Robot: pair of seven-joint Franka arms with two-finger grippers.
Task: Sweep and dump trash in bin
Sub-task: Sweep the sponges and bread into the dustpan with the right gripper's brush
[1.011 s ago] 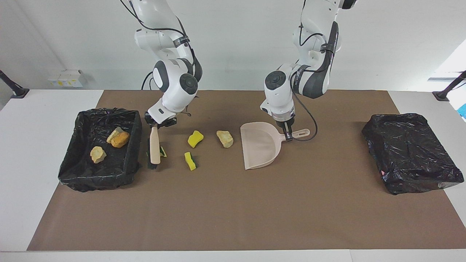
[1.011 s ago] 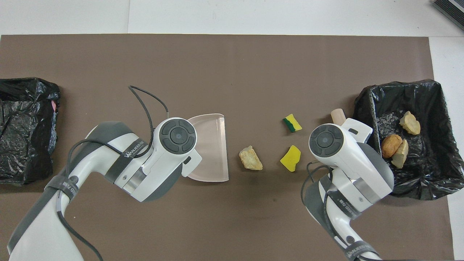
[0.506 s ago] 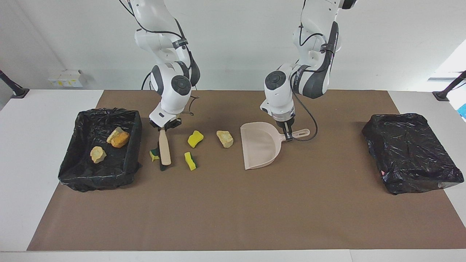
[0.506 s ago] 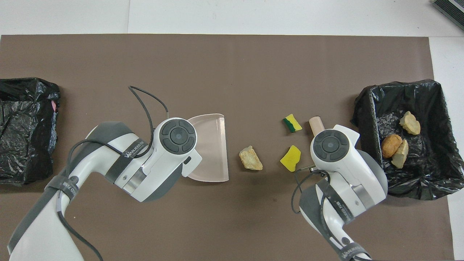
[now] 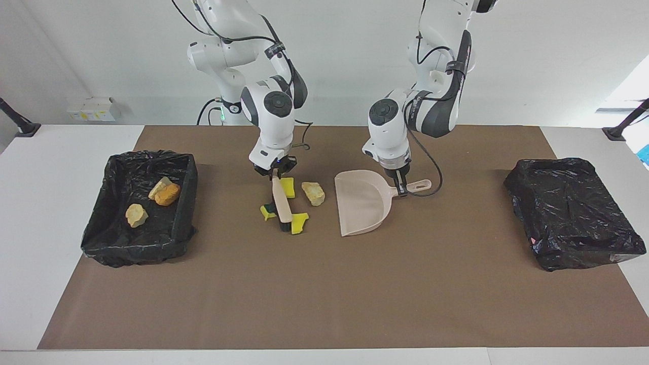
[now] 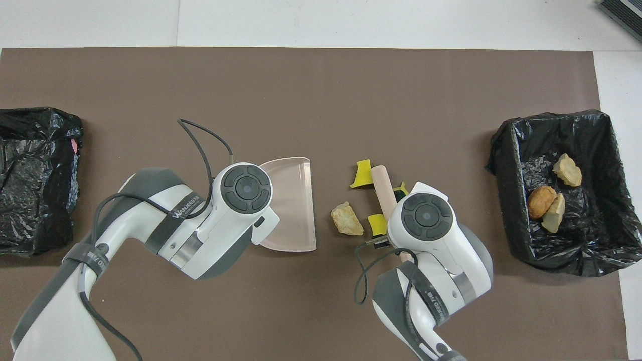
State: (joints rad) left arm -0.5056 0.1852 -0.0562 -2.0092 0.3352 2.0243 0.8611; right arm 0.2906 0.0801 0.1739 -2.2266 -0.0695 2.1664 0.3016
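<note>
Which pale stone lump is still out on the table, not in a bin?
The pale lump lying between the brush and the dustpan; the other two pale lumps lie in the lined bin.

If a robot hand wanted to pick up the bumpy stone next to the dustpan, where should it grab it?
Probably from straight above, pinching the beige stone across its narrower middle. It lies flat and alone on the mat, its sides free between the dustpan and the brush.

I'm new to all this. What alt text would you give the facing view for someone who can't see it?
Two white robot arms work over a brown table: the right gripper holds a hand brush among yellow sponge bits and a beige lump, while the left gripper grips a beige dustpan beside them. A black-lined bin holds three more lumps.
</note>
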